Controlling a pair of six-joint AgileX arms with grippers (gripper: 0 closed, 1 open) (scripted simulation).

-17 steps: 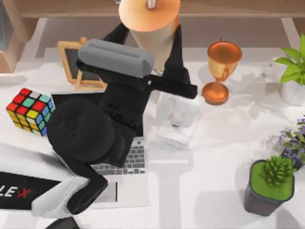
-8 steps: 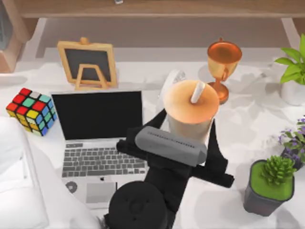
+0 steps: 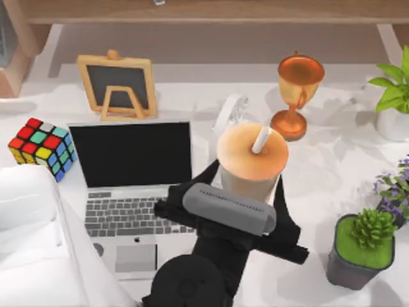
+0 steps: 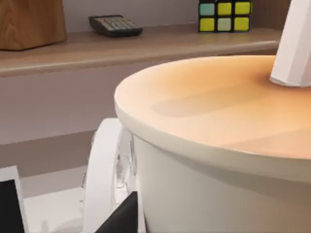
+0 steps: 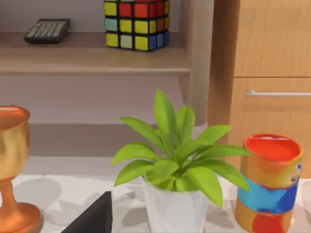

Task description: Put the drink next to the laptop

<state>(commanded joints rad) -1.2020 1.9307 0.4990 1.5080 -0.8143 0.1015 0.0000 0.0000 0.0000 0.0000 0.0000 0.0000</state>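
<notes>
Top view: drink (image 3: pixel 252 155) is gripped by left gripper (image 3: pixel 246 182), just right of laptop (image 3: pixel 131 185); right gripper's state cannot be told.

Matt, creamy top on the drink (image 3: pixel 251 151), smooth as paint, with a plain white plastic-looking straw (image 3: pixel 261 139) poking out. Up close in the left wrist view the cup wall (image 4: pixel 218 194) looks pale and satin. The trophy (image 3: pixel 297 89) gleams, polished copper metal. The laptop (image 3: pixel 131 192) has a silver-white matt shell and a dull black screen. The chalkboard (image 3: pixel 117 86) has a light wooden frame. The bench (image 3: pixel 307 211) looks like white marble, faintly veined. The left pincer (image 3: pixel 246 192) is matt black.
</notes>
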